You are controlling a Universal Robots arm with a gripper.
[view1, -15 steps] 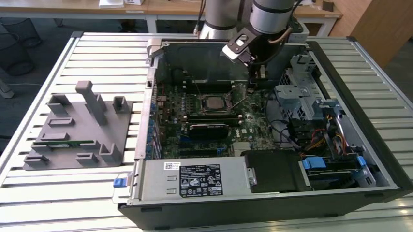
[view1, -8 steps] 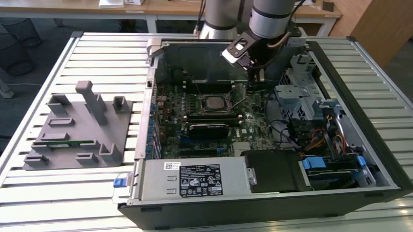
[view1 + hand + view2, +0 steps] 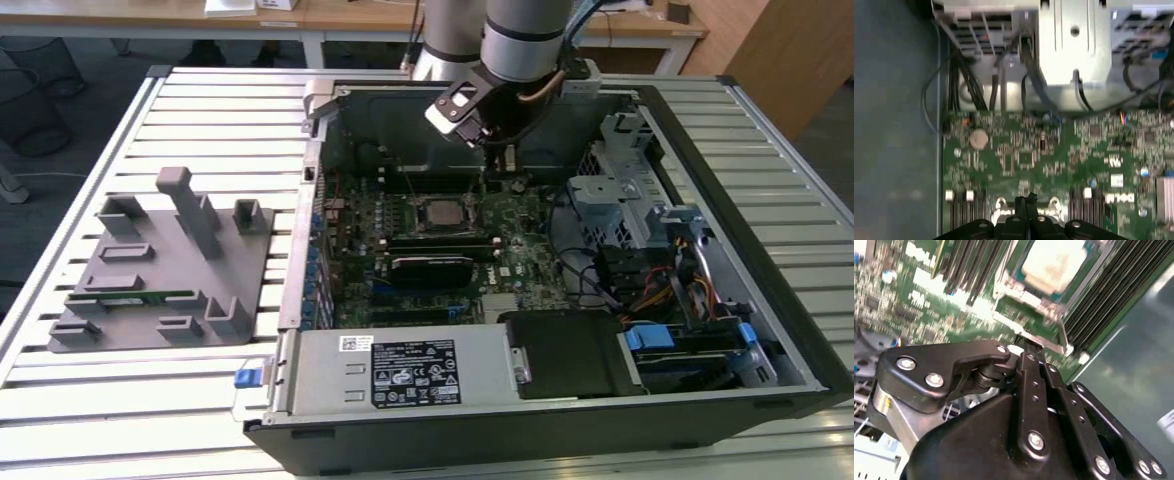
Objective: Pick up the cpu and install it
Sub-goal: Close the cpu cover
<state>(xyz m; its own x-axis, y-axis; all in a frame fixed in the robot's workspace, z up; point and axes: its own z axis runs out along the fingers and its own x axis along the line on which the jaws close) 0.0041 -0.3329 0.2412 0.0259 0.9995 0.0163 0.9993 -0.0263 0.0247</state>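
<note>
1. Fingers (image 3: 1033,390) of black metal gripper (image 3: 1026,347) closed tip against tip in both wrist views. Nothing visible between them, nothing carried.
2. Gripper hanging inside open black computer case (image 3: 787,310), above green motherboard (image 3: 521,235). Tips clear of board, no contact visible.
3. Small flat square cpu with silvery-white metal top (image 3: 1054,262) not in fingers. Lying flat in its socket on motherboard, just beyond tips and apart from them. Judged already set in place.
4. Thin silvery socket frame (image 3: 1046,337) between tips and cpu, nearest thing to tips. Latched or loose: cannot tell.
5. Rows of long black memory slots (image 3: 1104,300) to either side of socket, close beside line of fingers.
6. Grey moulded fixture (image 3: 147,280) outside case on white slatted table (image 3: 134,420), well apart from fingers.
7. Risks, as judgement only:
   - Closed tips driven onto chip top or frame edge: scratched lid, or chip tilted in socket with bent contacts beneath. Cause: too little clearance over socket.
   - Sideways drift at this height: knock against memory slots or small board parts. Cause: crowded surroundings near tips.
   - Frame left unlatched: cpu loose in socket, installation incomplete.
</note>
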